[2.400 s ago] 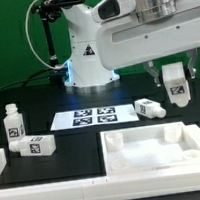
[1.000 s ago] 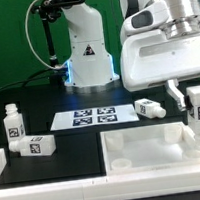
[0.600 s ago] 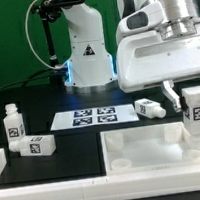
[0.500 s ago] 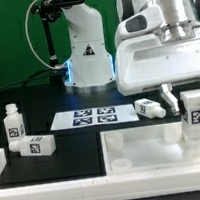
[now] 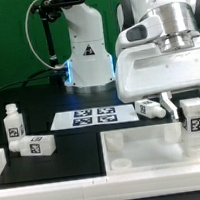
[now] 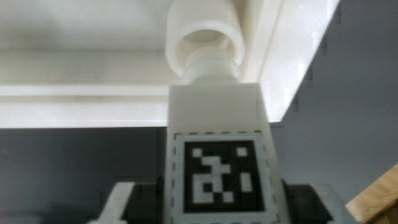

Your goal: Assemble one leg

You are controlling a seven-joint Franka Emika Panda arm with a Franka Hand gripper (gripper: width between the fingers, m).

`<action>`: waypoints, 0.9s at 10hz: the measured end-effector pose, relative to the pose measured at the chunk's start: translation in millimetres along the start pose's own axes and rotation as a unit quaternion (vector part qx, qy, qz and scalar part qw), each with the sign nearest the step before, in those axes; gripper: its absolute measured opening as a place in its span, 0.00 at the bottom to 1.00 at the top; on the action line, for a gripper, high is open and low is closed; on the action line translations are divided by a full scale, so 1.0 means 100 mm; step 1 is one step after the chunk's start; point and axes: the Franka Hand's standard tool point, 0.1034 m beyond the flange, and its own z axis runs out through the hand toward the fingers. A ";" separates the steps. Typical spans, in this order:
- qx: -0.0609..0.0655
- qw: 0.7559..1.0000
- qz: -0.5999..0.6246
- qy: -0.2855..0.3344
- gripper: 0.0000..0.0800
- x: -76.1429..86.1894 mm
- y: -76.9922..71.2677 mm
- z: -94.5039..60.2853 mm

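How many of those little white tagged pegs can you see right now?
4 pegs: one stands at the exterior view's far left, one lies in front of it, one lies beside the marker board, one hangs upright in the gripper. Others may be hidden behind the arm.

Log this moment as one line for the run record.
pincer: shut on leg | leg: upright, at tray corner hole | seated: cannot tell | loose legs: three on table
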 end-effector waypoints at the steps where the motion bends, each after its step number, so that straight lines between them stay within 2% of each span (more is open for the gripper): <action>1: 0.000 1.000 -0.001 0.001 0.36 0.00 -0.01 0.00; 5: -0.001 1.000 -0.004 -0.002 0.36 -0.03 0.01 -0.05; 9: -0.002 1.000 -0.004 -0.013 0.36 -0.17 0.01 0.05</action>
